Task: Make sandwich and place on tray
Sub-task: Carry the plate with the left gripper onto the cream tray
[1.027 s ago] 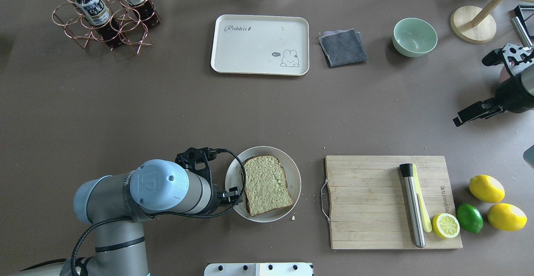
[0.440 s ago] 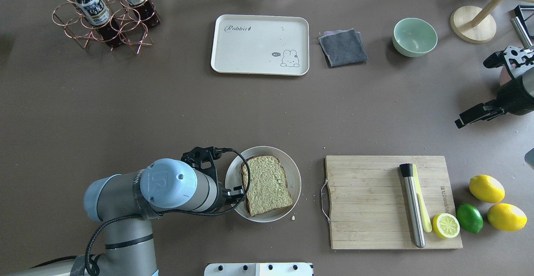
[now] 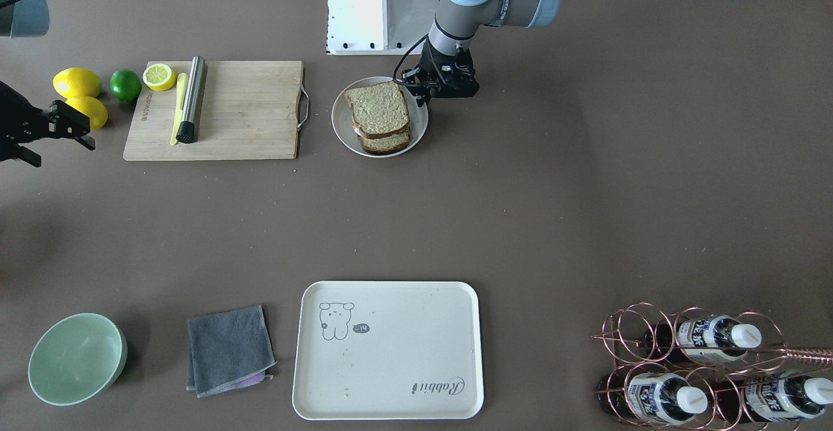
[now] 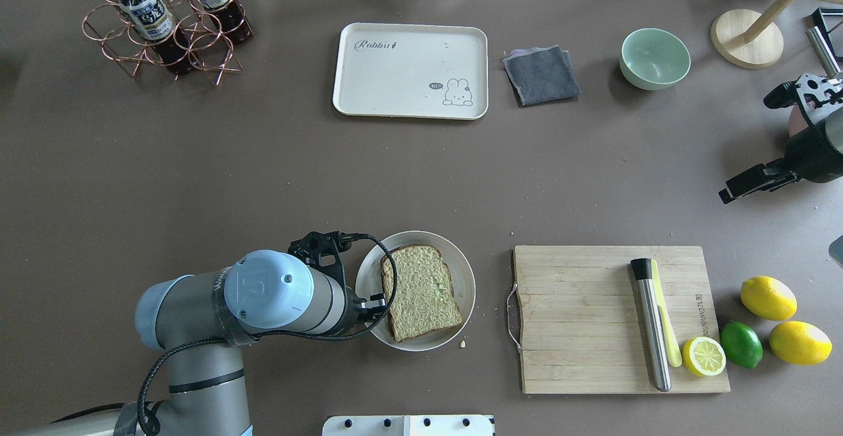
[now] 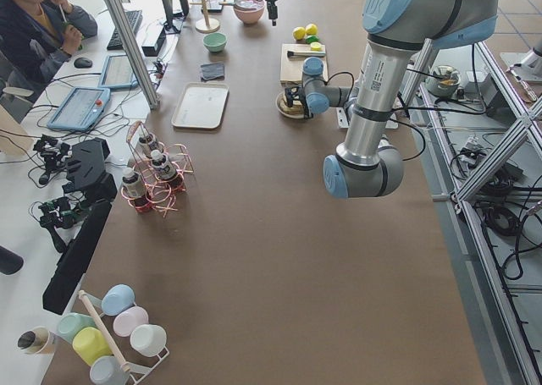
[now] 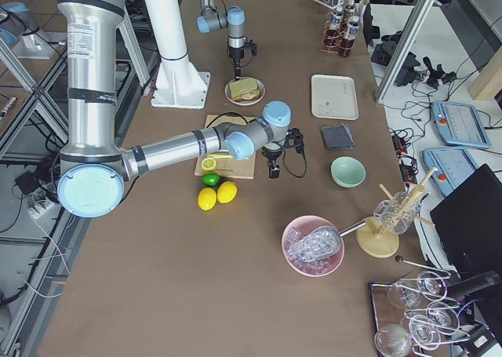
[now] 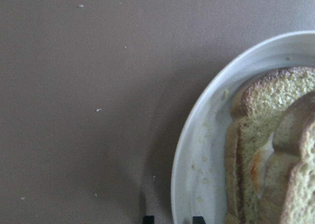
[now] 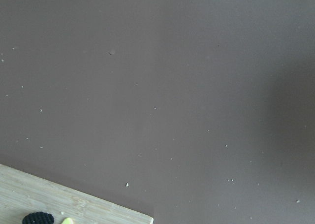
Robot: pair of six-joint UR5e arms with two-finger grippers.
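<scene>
The sandwich [image 4: 421,291], two speckled slices with brown crust, lies on a round white plate [image 4: 466,271]; it also shows in the front view [image 3: 377,113]. In the left wrist view a bit of white-and-orange egg [image 7: 261,162] shows between the slices. My left gripper [image 4: 372,304] points down at the plate's left rim. Its jaws stand a little apart, one tip on each side of the rim [image 7: 172,218], holding nothing. The cream tray [image 4: 395,87] lies empty at the far middle. My right gripper [image 4: 726,193] hangs open and empty over the bare table at the far right.
A wooden cutting board [image 4: 579,317] with a metal muddler [image 4: 652,324] and a lemon half [image 4: 703,355] lies right of the plate, with lemons and a lime beside it. A grey cloth [image 4: 541,74], a green bowl [image 4: 654,58] and a bottle rack [image 4: 164,24] stand along the far edge.
My left arm has moved right, bringing its gripper closer onto the plate's left rim, and has slowed. The plate has not moved. My right gripper has shifted slightly.
</scene>
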